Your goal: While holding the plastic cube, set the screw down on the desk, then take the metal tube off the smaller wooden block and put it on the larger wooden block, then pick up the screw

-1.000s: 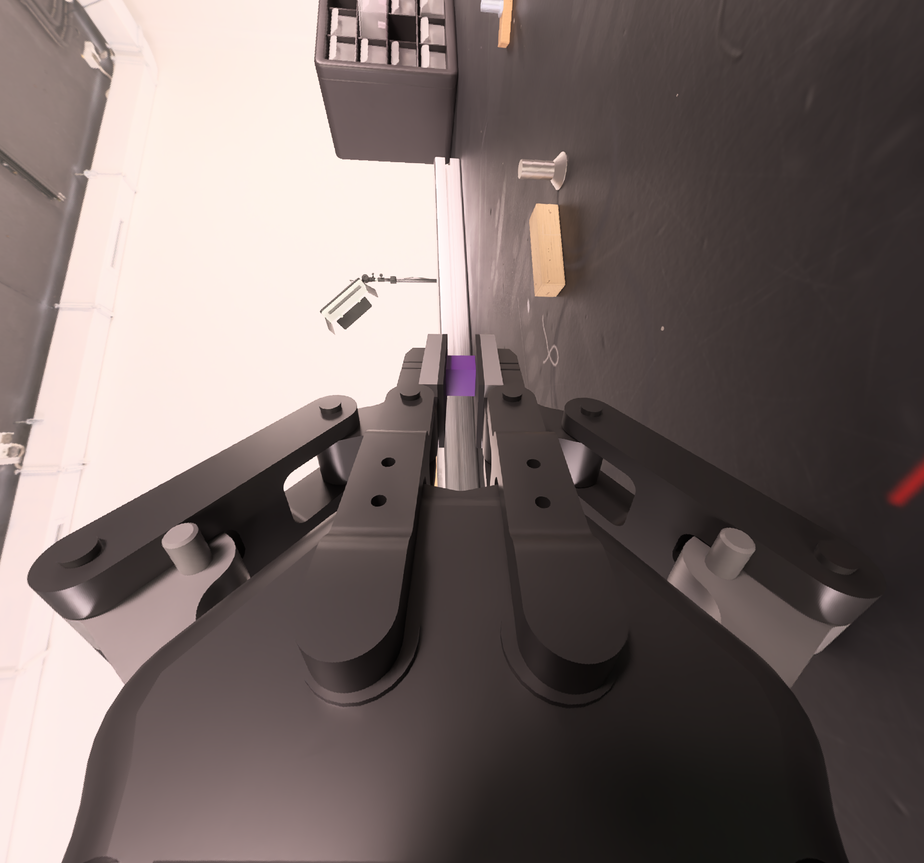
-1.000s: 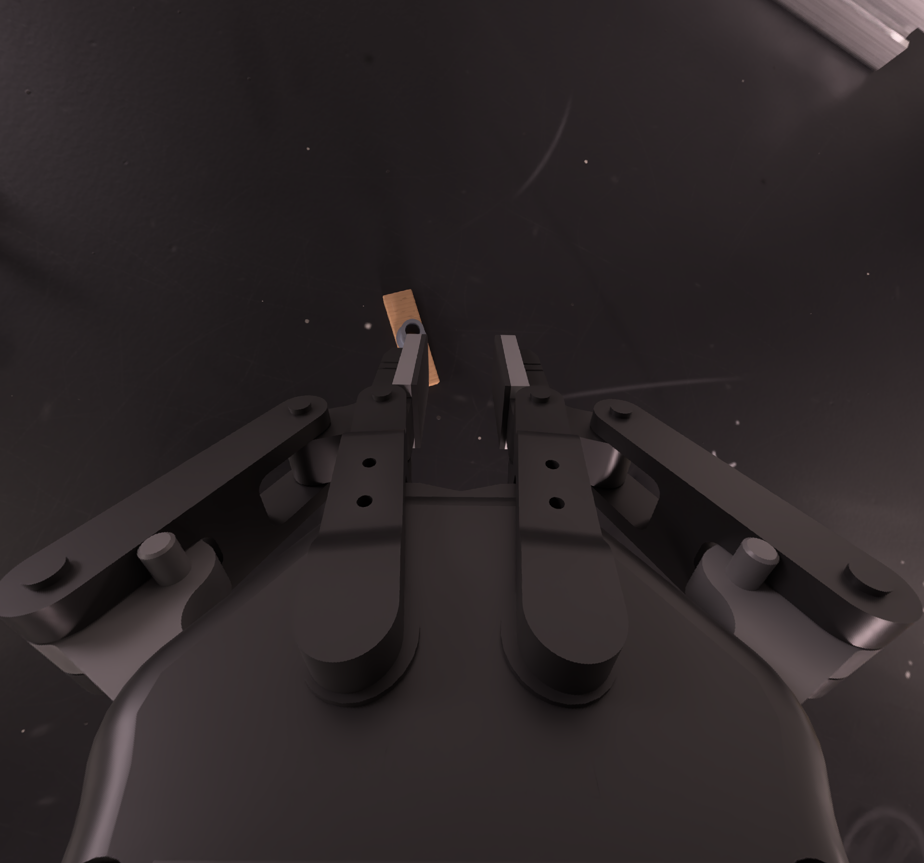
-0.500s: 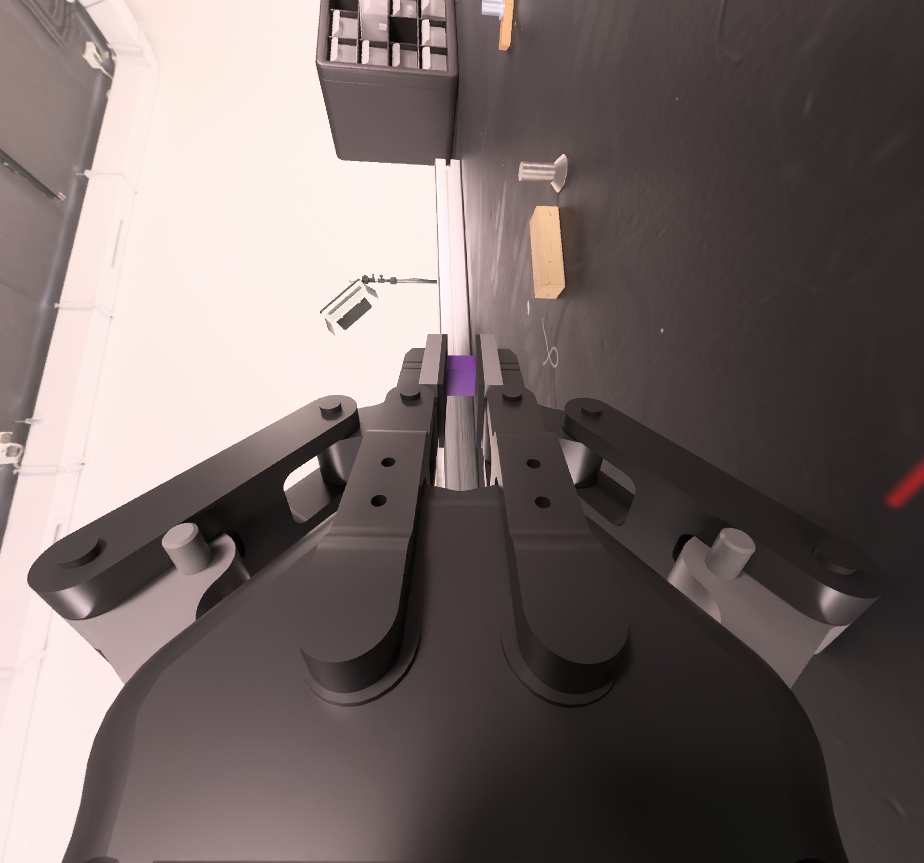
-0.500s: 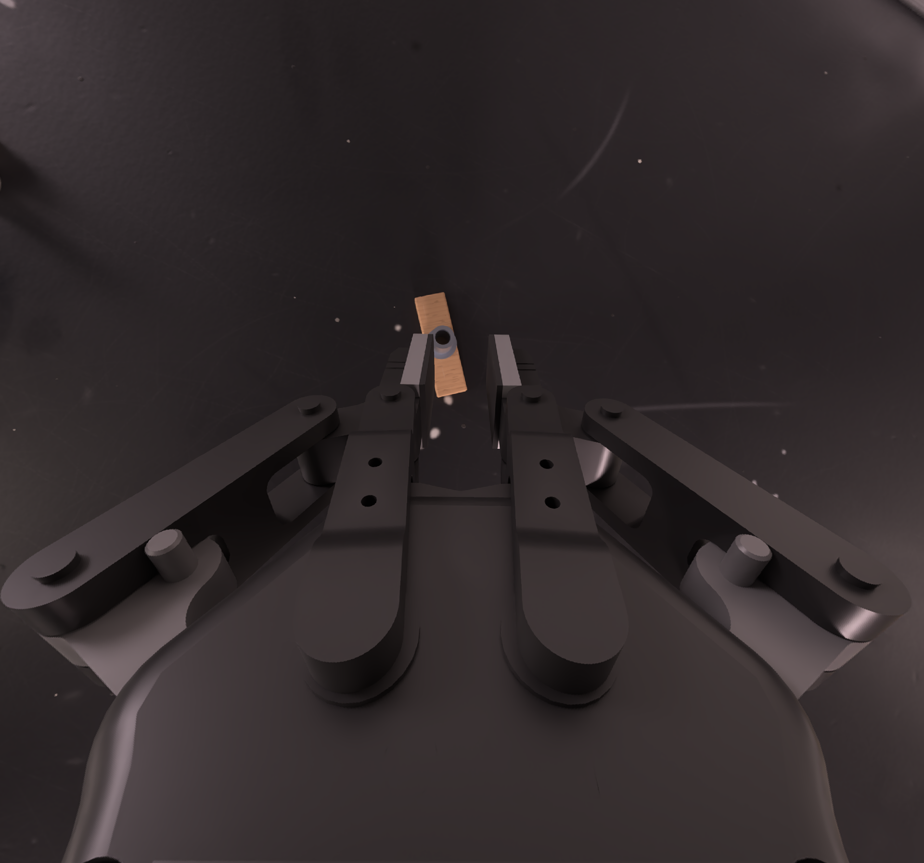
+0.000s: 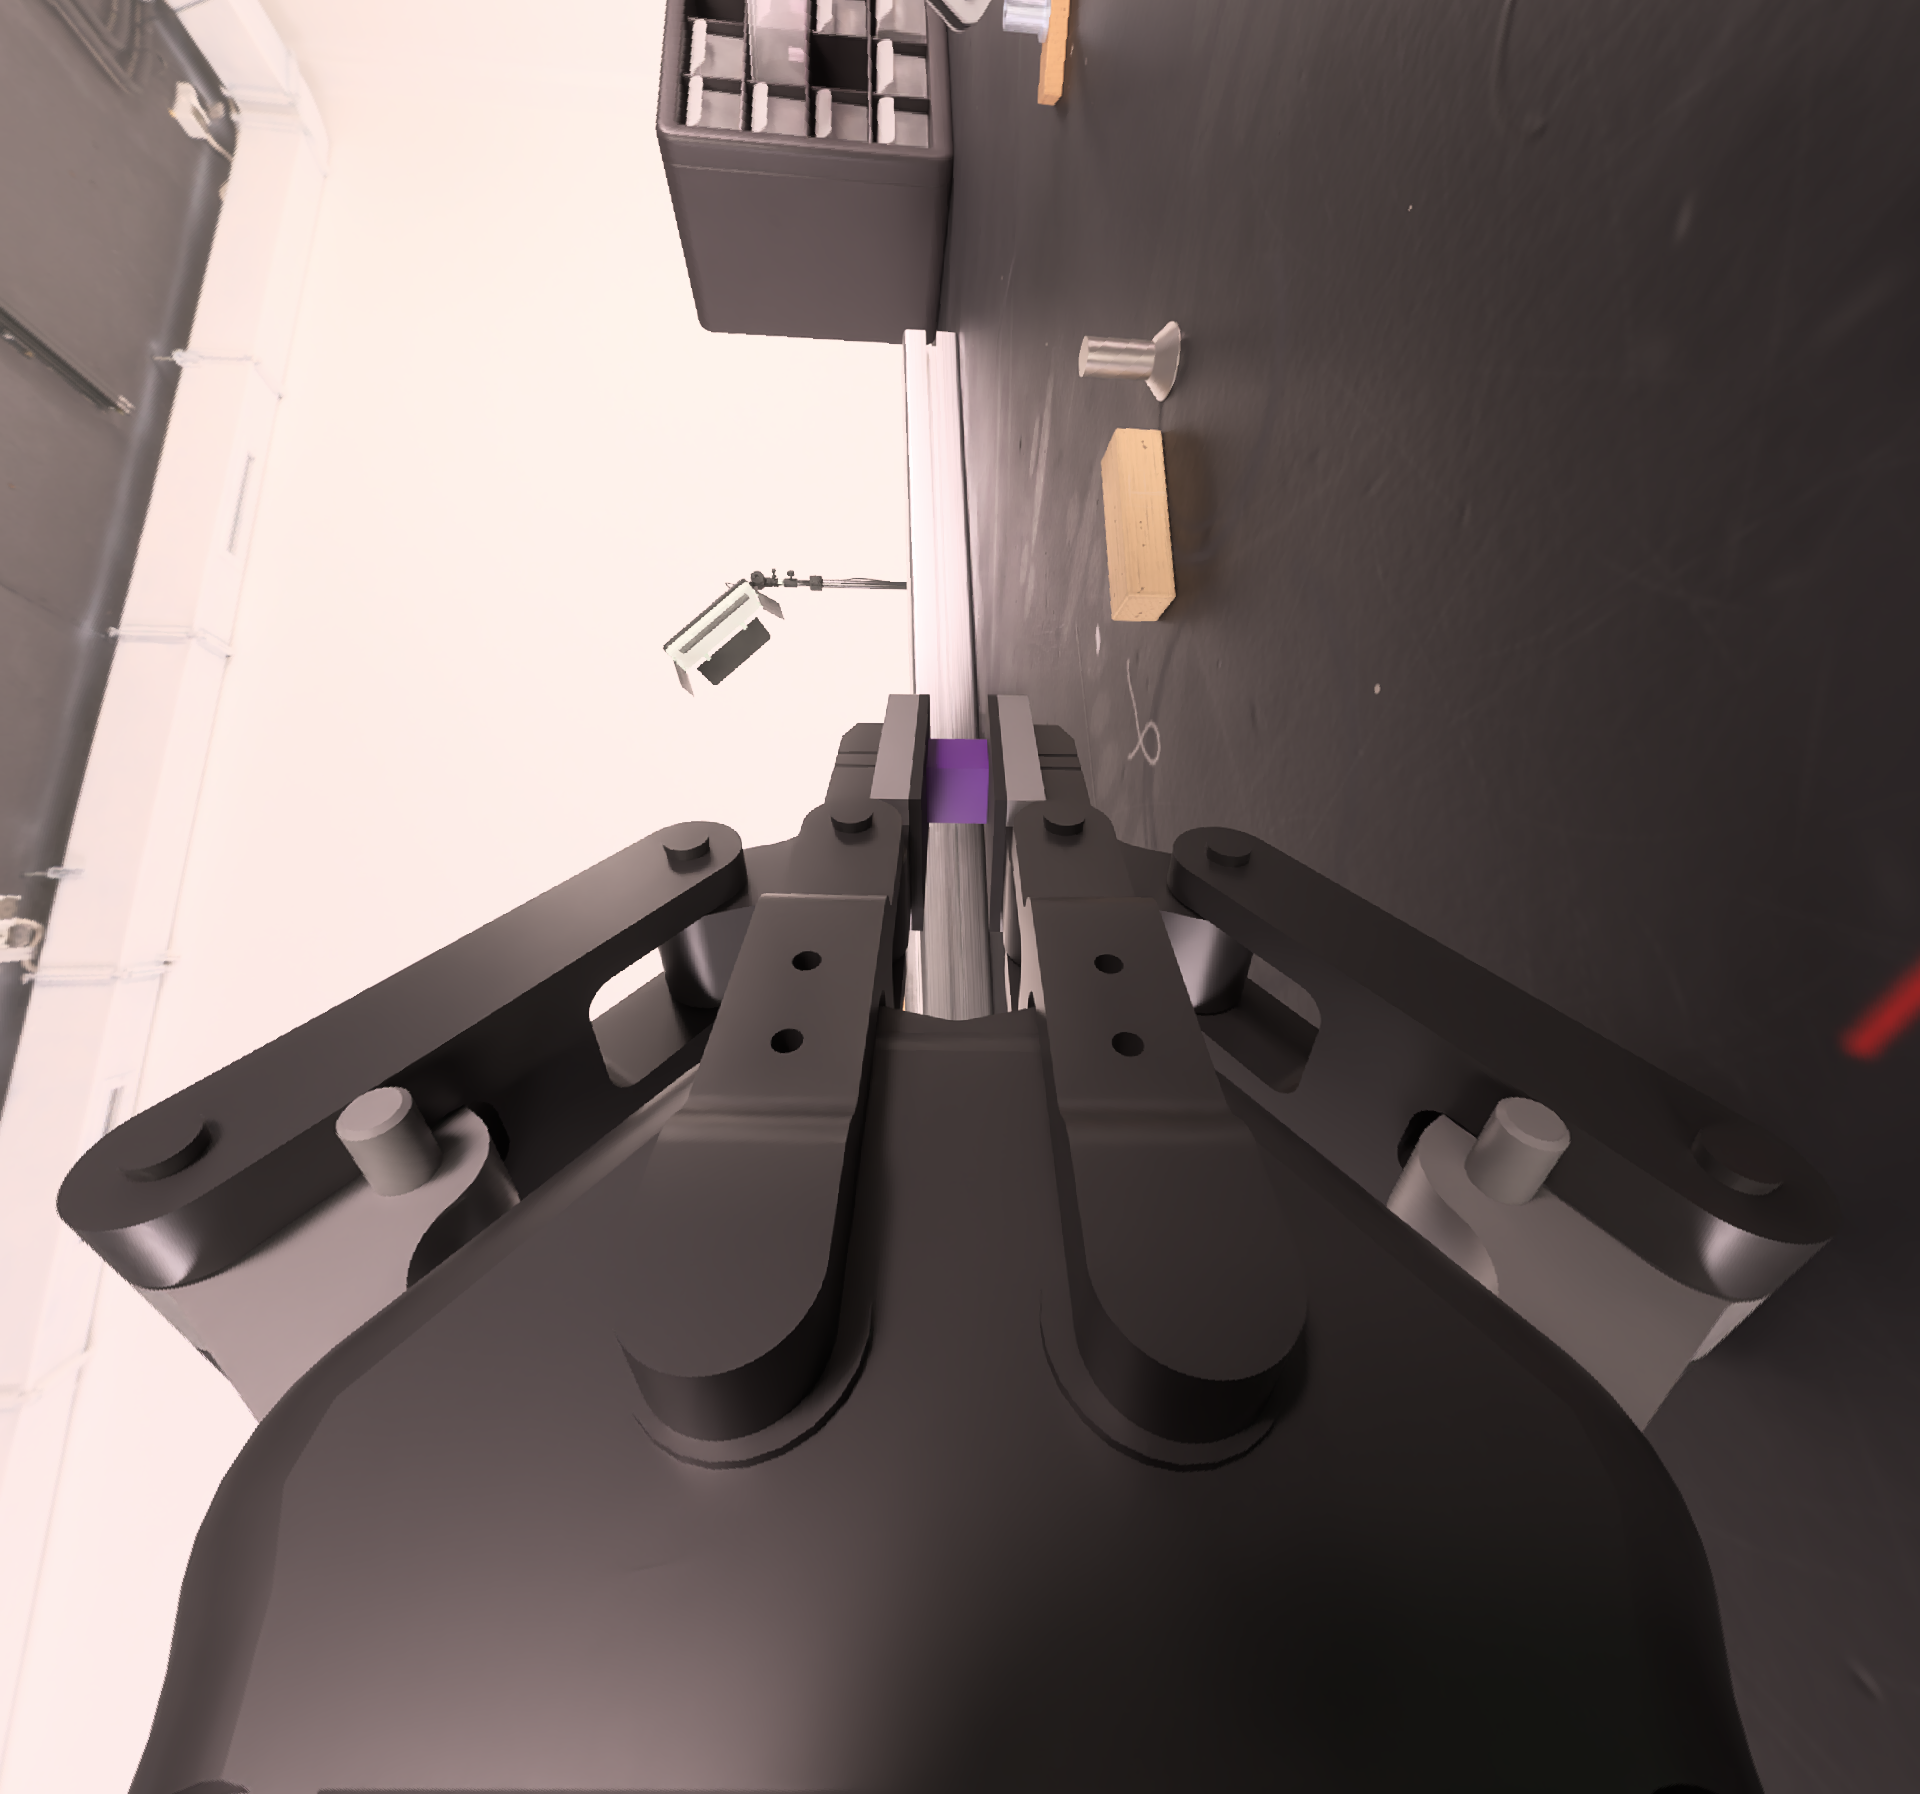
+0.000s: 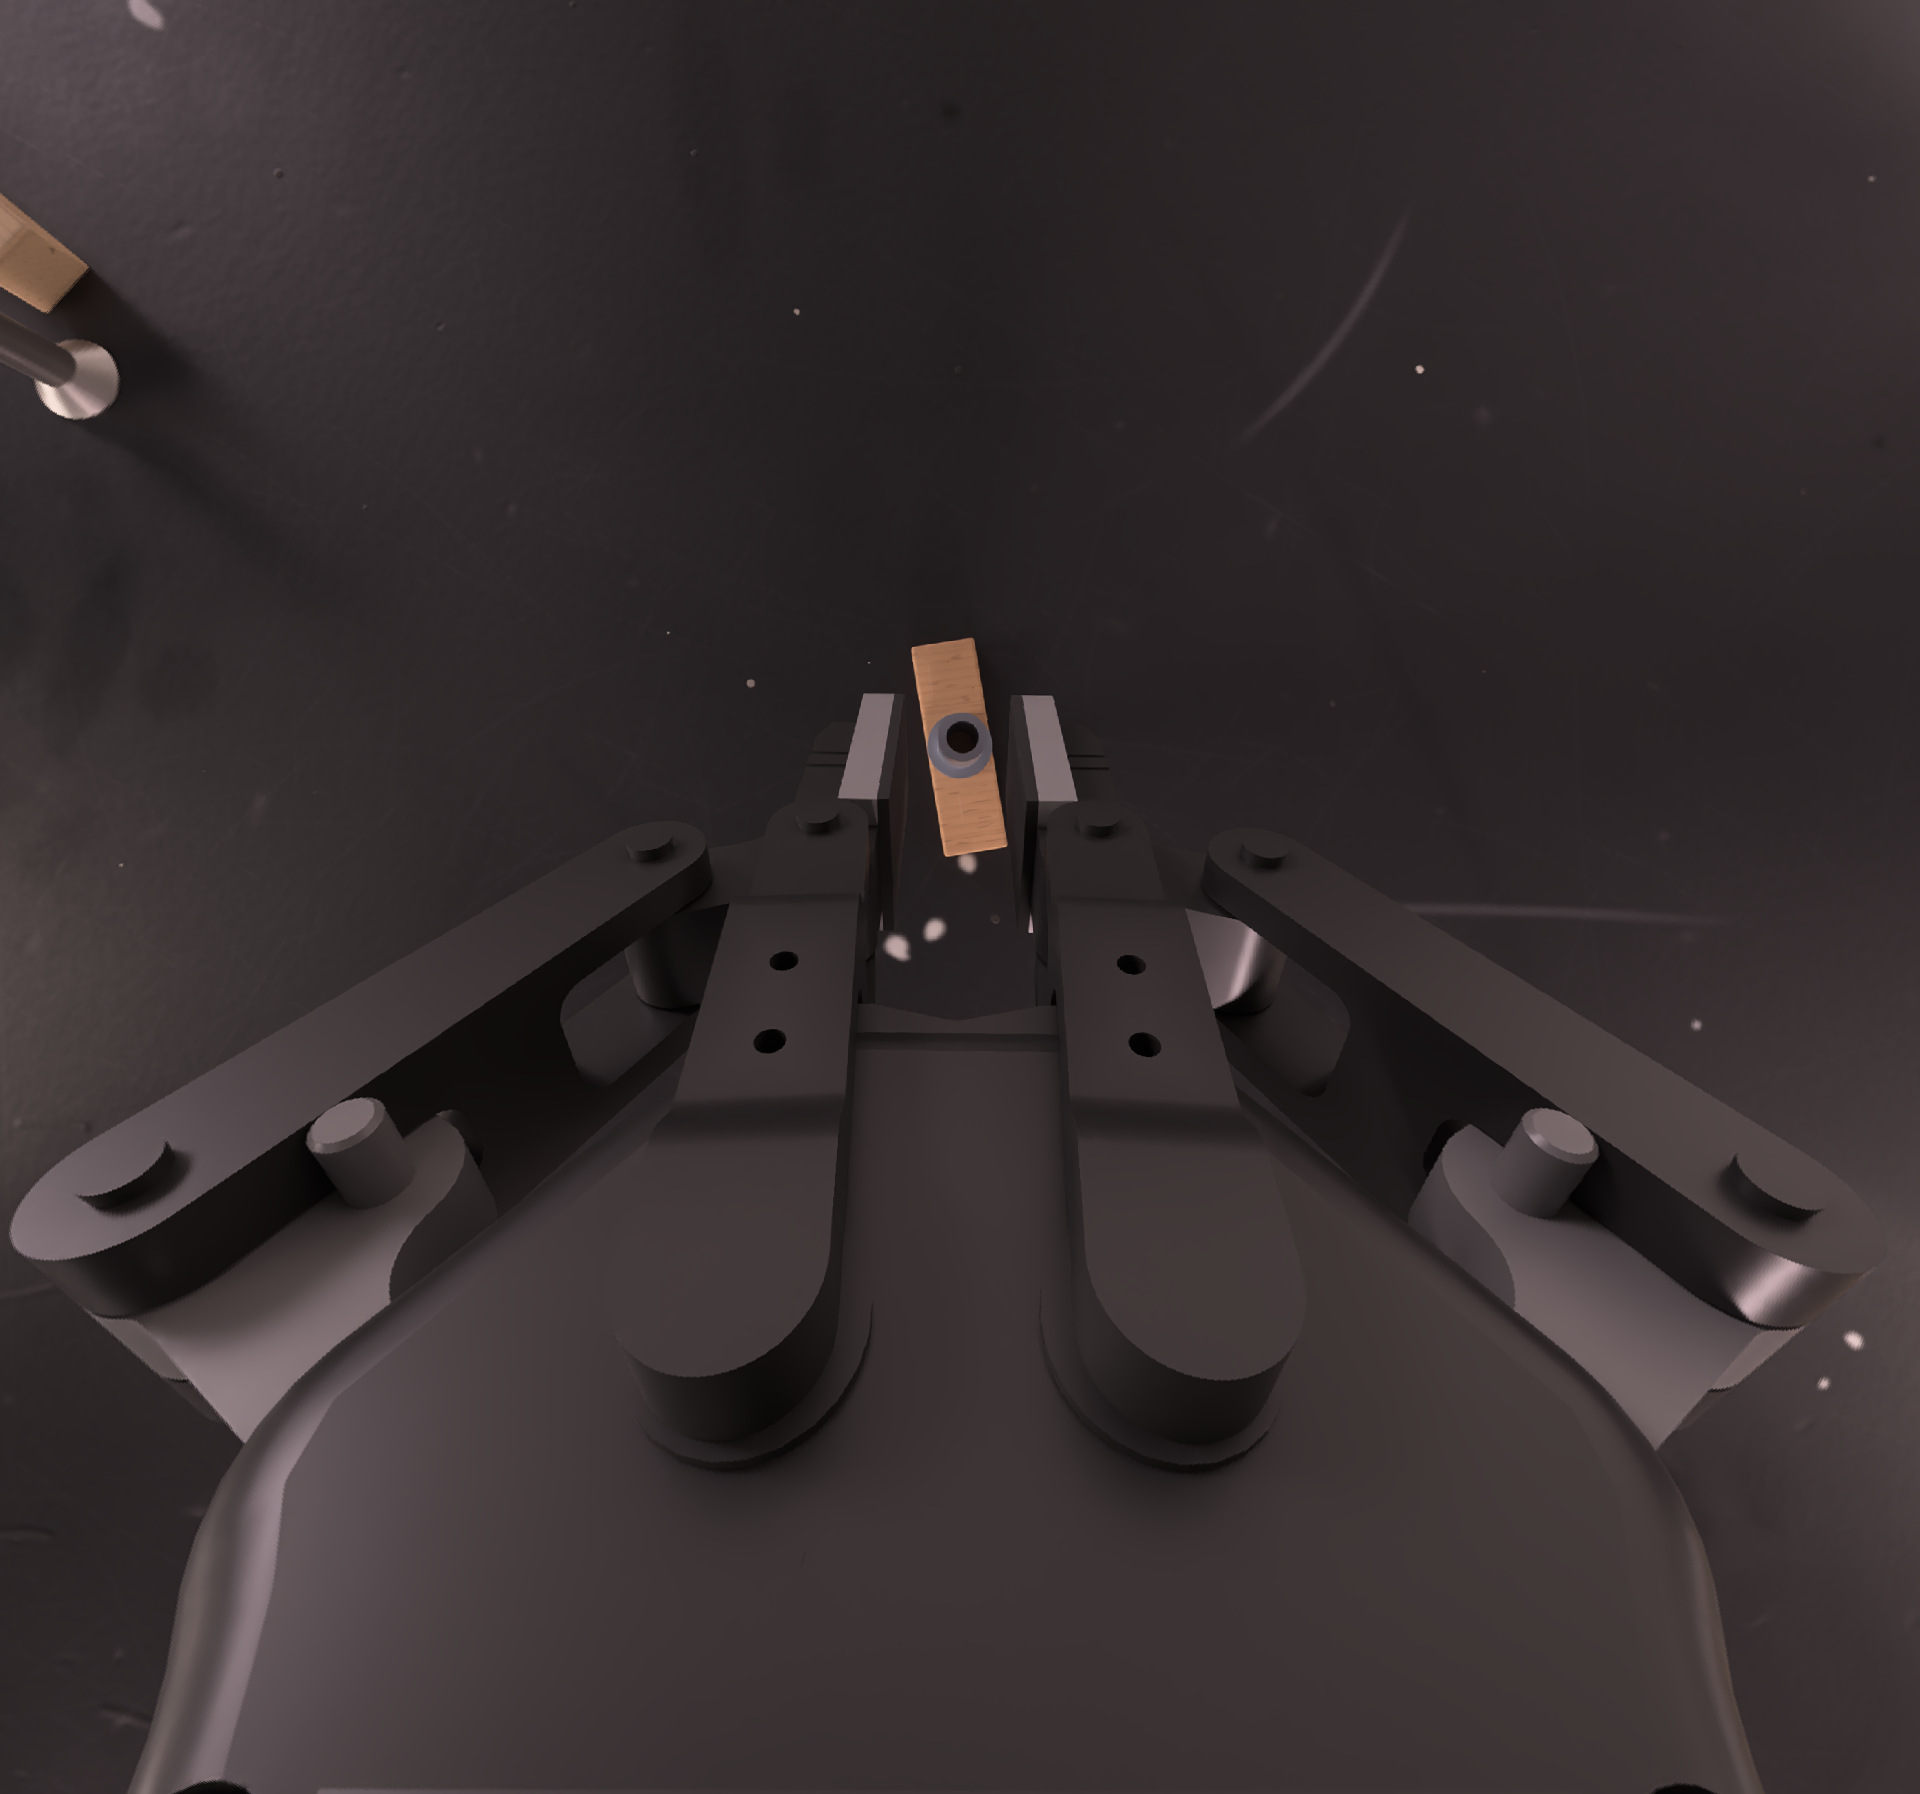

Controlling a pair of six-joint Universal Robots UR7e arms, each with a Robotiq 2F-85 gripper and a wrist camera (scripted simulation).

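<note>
Off my left side: dark bin (image 5: 810, 217) w/ small compartments, some holding pale parts, at the desk's edge. Silvery rail (image 5: 940, 518) runs along that edge. Beyond, a light panel on a stand (image 5: 724, 641), pale wall, white pipes (image 5: 94, 217) w/ clips. Red streak (image 5: 1886, 1017) far right.

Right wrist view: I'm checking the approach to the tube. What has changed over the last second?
The right end effector has shifted sideways until the metal tube on the smaller wooden block sits centred between its open fingers, seemingly closer too. Nothing gripped yet. The left end effector still clamps the purple plastic cube; the screw and larger wooden block are unmoved.
</note>
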